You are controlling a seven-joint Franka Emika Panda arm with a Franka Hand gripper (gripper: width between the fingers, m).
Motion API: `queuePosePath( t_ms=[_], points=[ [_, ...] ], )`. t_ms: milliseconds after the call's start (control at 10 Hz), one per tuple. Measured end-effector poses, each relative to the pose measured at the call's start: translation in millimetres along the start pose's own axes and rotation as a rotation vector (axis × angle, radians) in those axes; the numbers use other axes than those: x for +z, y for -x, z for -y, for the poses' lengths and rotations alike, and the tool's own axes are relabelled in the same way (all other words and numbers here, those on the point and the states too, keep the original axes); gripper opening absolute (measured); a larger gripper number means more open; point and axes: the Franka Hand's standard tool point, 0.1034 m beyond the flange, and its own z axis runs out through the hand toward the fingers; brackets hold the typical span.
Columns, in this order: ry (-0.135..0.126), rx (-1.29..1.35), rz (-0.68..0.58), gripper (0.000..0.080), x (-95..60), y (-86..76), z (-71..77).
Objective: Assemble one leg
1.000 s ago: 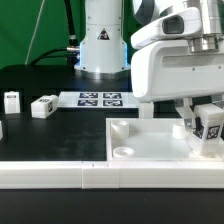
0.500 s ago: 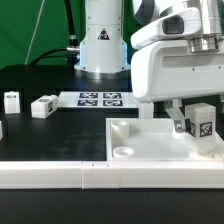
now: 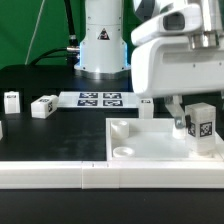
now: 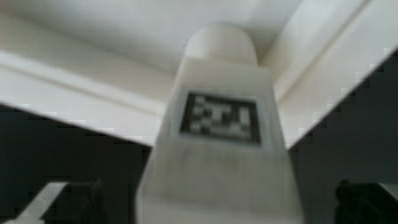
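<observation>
The marker board lies flat on the black table, at the back. A large white panel (with a round socket at its near corner) lies toward the exterior view's right, and a long white rail runs along the front edge.

- The leg is a small white block with a black-and-white square tag on the face turned toward the camera.
- It stands upright at about 3 o'clock in the exterior view, at the near right corner of the flat white panel.
- In the wrist view the leg fills the middle as a tall white post with a rounded tip, its tag facing the camera.
- Three more small tagged blocks lie at about 9 o'clock on the dark table.
</observation>
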Motion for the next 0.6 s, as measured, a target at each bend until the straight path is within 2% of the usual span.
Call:
queuePosePath(
  t_ms=[100, 400, 500, 600],
  points=[
    [0.001, 0.001, 0.001, 0.0648, -3.7, -1.3, -1.2],
    [-0.014, 0.002, 0.043, 0.0648, 0.8, 3.2, 3.0],
    [-0.042, 0.011, 0.138, 0.0648, 2.2, 8.8, 8.9],
    [-0.067, 0.018, 0.233, 0.0648, 1.0, 7.5, 9.5]
  ],
)
